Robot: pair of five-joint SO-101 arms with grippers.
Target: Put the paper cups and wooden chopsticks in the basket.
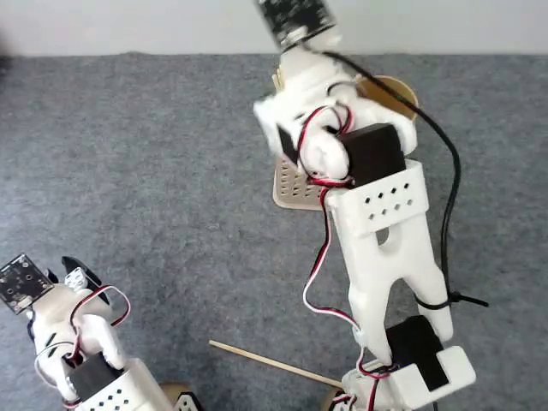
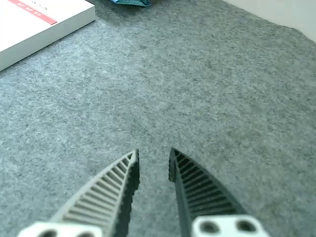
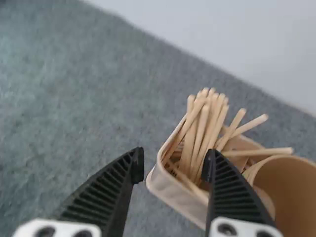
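Nearest the high camera stands the right arm (image 1: 377, 214), stretched from the near edge of the tabletop (image 1: 154, 154) toward the far edge, with its wrist above the basket (image 1: 295, 190). This beige basket with holes in its wall sits close to the far edge, a little right of the middle. In the right wrist view the right gripper (image 3: 173, 158) hangs just above the basket's corner with its fingers partly open and nothing between them. A bundle of chopsticks (image 3: 202, 128) stands tilted inside the basket, their tips poking over the rim. A paper cup (image 3: 284, 182) rests in the basket beside them, mouth toward the camera. One loose chopstick (image 1: 274, 362) lies flat on the grey felt near the near edge, between the bases of the two arms and apart from the basket. The left arm (image 1: 77, 342) sits at the near left corner. The left gripper (image 2: 153, 163) hovers over bare felt, its fingers parted by a narrow gap and empty. A white box (image 2: 39, 24) with a red stripe lies farther off on the felt
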